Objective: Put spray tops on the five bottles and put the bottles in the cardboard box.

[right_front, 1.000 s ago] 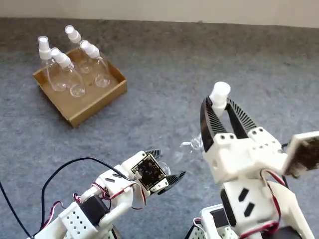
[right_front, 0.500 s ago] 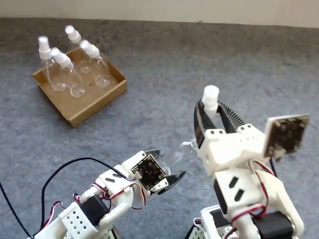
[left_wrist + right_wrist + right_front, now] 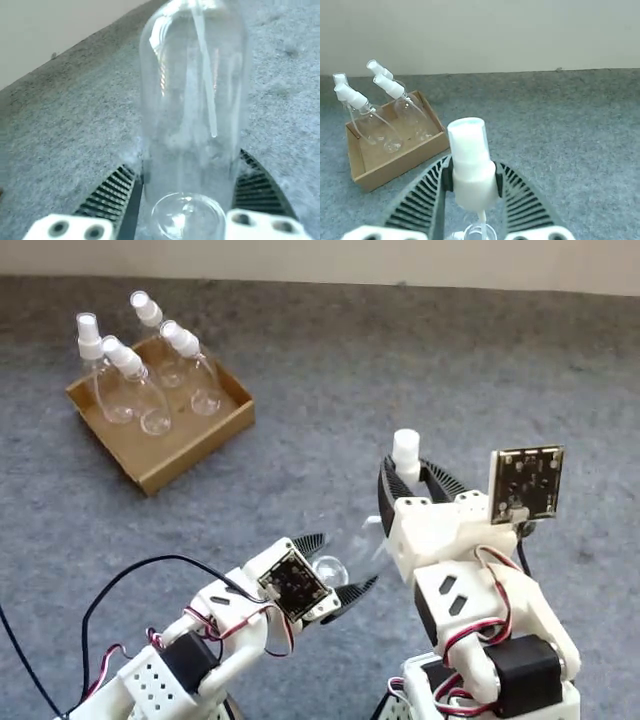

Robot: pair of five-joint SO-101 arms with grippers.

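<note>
My left gripper (image 3: pixel 338 565) is shut on a clear bottle (image 3: pixel 328 568) just above the grey carpet. In the left wrist view the bottle (image 3: pixel 192 100) stands between the ribbed fingers (image 3: pixel 110 192), with a thin dip tube (image 3: pixel 206 75) running down inside it. My right gripper (image 3: pixel 406 465) is shut on a white spray top (image 3: pixel 405 445) right beside the left gripper. The right wrist view shows the spray top (image 3: pixel 470 160) upright between the fingers, with the bottle's neck (image 3: pixel 477 232) directly under it. Several capped bottles (image 3: pixel 150 380) lean in the cardboard box (image 3: pixel 190 455) at the far left.
Grey carpet (image 3: pixel 400 360) covers the table, with open room between the box and the arms. A black cable (image 3: pixel 120 585) loops beside the left arm. A pale wall (image 3: pixel 480 30) runs along the far edge.
My right gripper has moved left and nearer with the spray top, closing in on the bottle, and its wrist has turned. The left gripper has shifted slightly with the bottle.
</note>
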